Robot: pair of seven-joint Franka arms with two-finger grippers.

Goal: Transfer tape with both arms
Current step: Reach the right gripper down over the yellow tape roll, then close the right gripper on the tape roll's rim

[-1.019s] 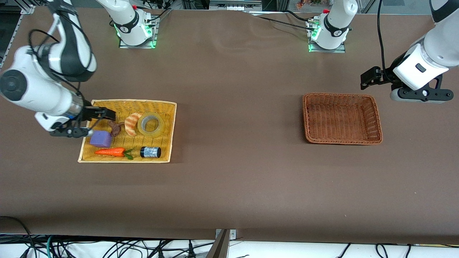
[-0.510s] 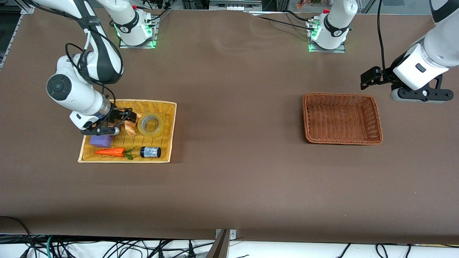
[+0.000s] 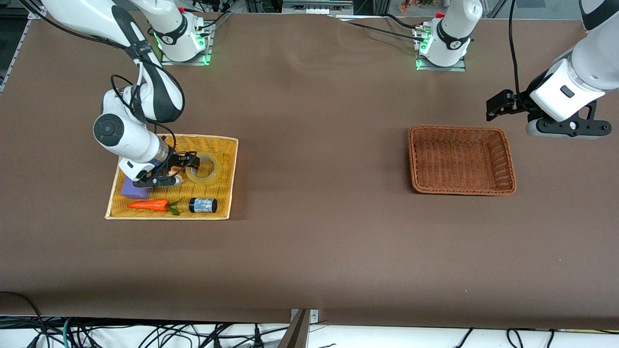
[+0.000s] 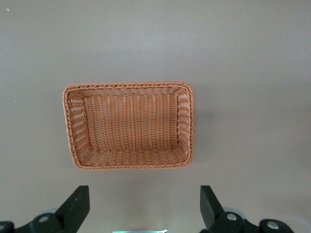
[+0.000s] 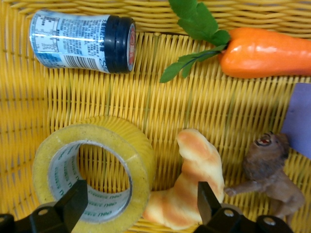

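The tape (image 3: 213, 170) is a yellowish ring lying flat in the yellow basket (image 3: 233, 180), at the side toward the left arm. My right gripper (image 3: 187, 163) is open and low over the basket at the tape's edge. In the right wrist view one finger (image 5: 73, 204) is over the tape's (image 5: 92, 177) hole and the other finger (image 5: 210, 203) is over the croissant toy (image 5: 194, 179); the tape's wall lies between them. My left gripper (image 3: 494, 107) is open and empty, waiting above the table beside the brown basket (image 3: 414, 159); in its wrist view (image 4: 145, 206) that basket (image 4: 129, 85) is empty.
The yellow basket also holds a black-and-blue cylinder (image 5: 82, 42), a toy carrot (image 5: 265, 52), a purple block (image 5: 299, 119) and a small brown toy animal (image 5: 265, 172). The cylinder (image 3: 203, 205) and carrot (image 3: 147, 205) lie nearer the front camera than the tape.
My right arm has swung over the yellow basket toward the left arm's end, bringing its gripper from the basket's outer edge to the tape. The left arm has not moved.
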